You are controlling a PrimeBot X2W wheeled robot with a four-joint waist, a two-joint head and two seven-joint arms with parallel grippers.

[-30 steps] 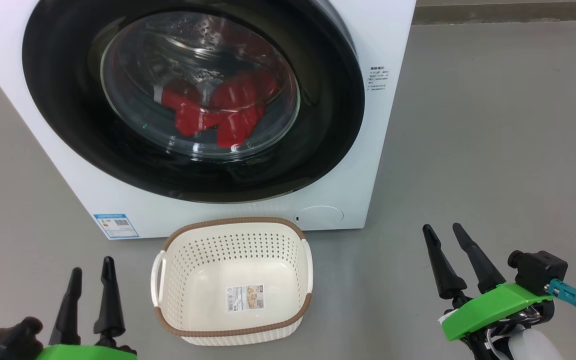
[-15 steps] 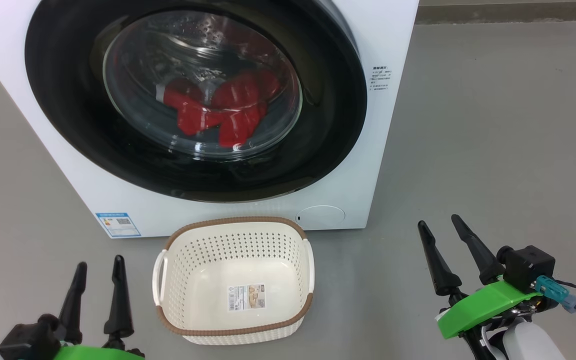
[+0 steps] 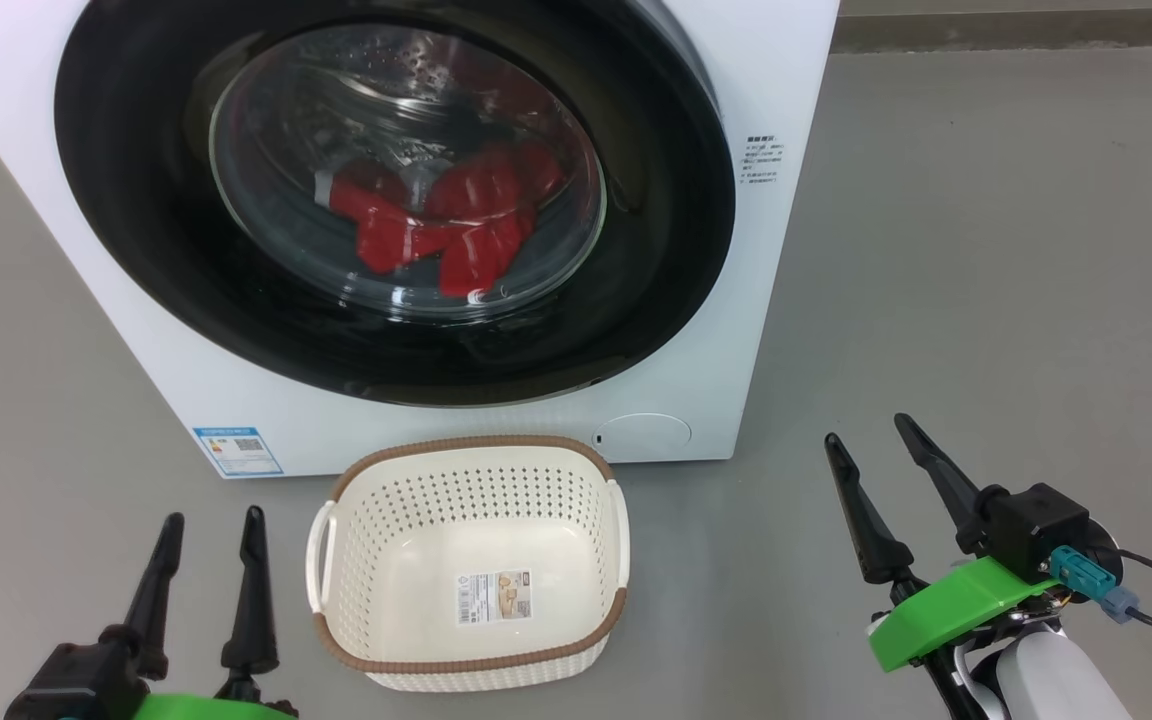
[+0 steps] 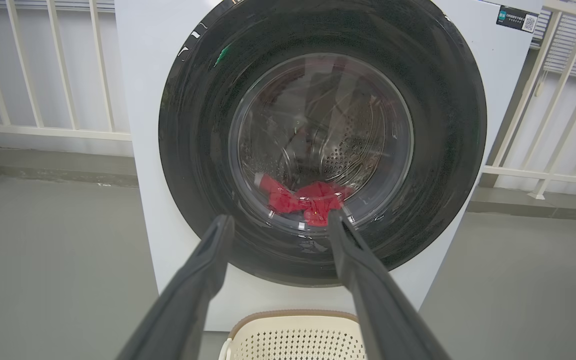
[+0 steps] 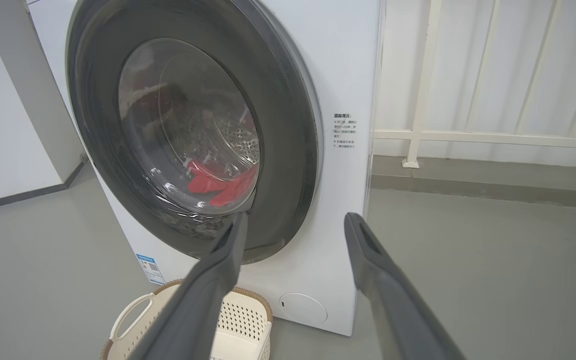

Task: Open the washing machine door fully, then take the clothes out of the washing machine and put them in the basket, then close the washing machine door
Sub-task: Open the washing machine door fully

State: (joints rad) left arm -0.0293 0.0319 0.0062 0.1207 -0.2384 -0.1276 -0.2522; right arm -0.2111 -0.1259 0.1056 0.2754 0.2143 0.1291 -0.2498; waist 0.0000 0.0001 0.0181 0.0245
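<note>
The white washing machine point(image 3: 766, 80) stands ahead with its black-rimmed round door point(image 3: 136, 250) closed. Through the door's glass I see the red clothes point(image 3: 436, 225) lying low in the steel drum; they also show in the left wrist view point(image 4: 303, 200) and the right wrist view point(image 5: 220, 182). The cream basket point(image 3: 471, 480) sits empty on the floor just in front of the machine. My left gripper point(image 3: 214, 525) hovers open at the lower left, left of the basket. My right gripper point(image 3: 868, 432) is open at the lower right, well clear of the machine.
Grey floor point(image 3: 986, 300) stretches open to the right of the machine. A white railing point(image 5: 468, 135) runs along the wall behind and beside it. A blue label point(image 3: 236, 450) marks the machine's lower left corner, and a round white cover point(image 3: 641, 432) sits at lower right.
Both grippers have stayed almost in place, turning a little. The head camera has shifted slightly. The door stays closed and the clothes lie still.
</note>
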